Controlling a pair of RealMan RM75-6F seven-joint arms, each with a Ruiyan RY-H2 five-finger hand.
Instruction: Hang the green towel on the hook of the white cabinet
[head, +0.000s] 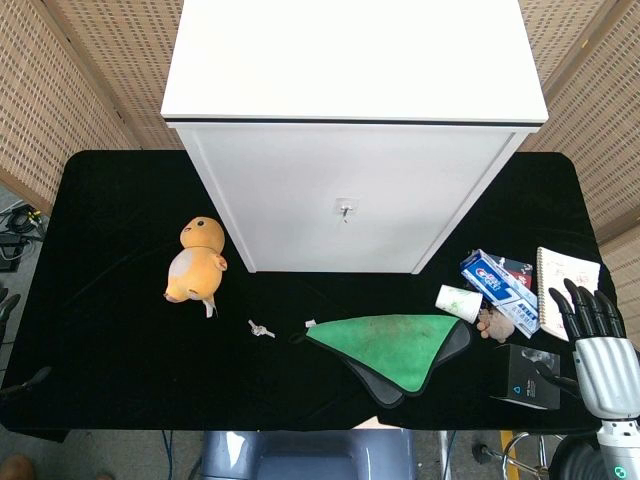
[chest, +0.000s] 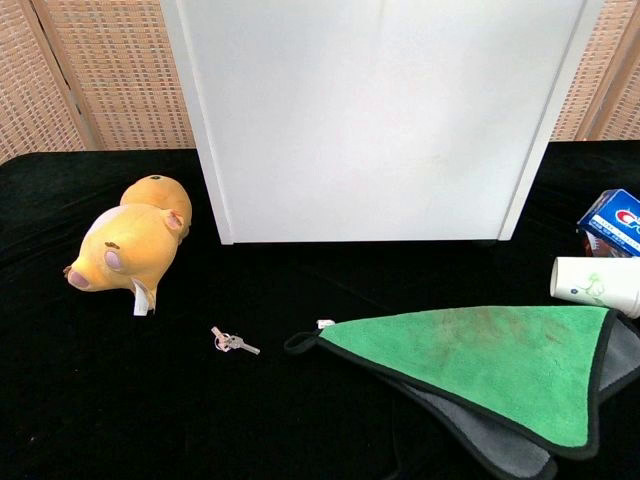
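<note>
The green towel lies flat on the black table in front of the white cabinet, folded to a triangle over a grey layer, its black loop pointing left. A small metal hook sits on the cabinet's front face. My right hand hovers at the table's right edge, well right of the towel, fingers apart and holding nothing. My left hand's fingertips show at the left edge of the head view.
A yellow plush toy lies left of the cabinet. Small keys lie left of the towel. A paper cup, toothpaste box, notebook and black box crowd the right side.
</note>
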